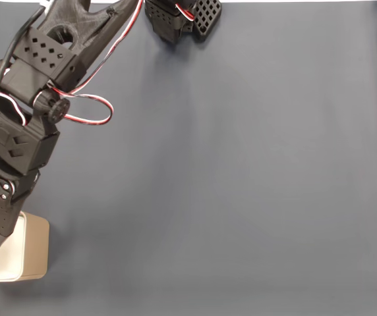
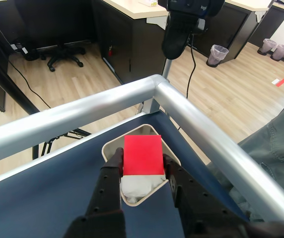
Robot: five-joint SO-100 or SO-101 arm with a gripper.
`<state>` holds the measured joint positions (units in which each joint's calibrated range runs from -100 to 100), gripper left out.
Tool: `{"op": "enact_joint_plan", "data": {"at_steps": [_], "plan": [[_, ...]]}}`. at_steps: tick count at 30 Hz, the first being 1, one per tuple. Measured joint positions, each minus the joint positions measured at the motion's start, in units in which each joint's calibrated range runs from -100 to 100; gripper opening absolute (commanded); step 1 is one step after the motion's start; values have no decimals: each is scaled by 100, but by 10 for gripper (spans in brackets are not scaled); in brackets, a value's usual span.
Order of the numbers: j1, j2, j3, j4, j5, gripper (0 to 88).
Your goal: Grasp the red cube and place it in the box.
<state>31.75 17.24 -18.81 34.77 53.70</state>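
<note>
End effector [image 2: 142,166] pinches the red cube [image 2: 142,154] directly above the box [image 2: 113,144]. Surface [image 1: 228,184]: dark blue cloth. Room: wood floor [image 2: 72,79], desks.

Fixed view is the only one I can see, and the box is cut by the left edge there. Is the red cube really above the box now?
Observer: Yes. In the wrist view the red cube sits between the two fingers of the end effector, directly over the open box.
Operator: Are the fingers touching the cube on both sides?
Observer: Yes, one finger presses its left face and the other its right face, so it is gripped.
Operator: Is something already inside the box?
Observer: Below the cube I see only the white lining.
Operator: What is beyond the box?
Observer: A metal rail along the table edge.
</note>
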Motion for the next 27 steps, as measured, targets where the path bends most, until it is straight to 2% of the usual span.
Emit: {"op": "enact_joint_plan", "data": {"at_steps": [3,8,11,17,27], "plan": [[0,0,-9,0,-44,117],[0,0,-9,56,-215,433],[0,0,-9,167,-386,536],[37,0,-172,191,-488,601],[82,0,-172,191,-488,611]]}}
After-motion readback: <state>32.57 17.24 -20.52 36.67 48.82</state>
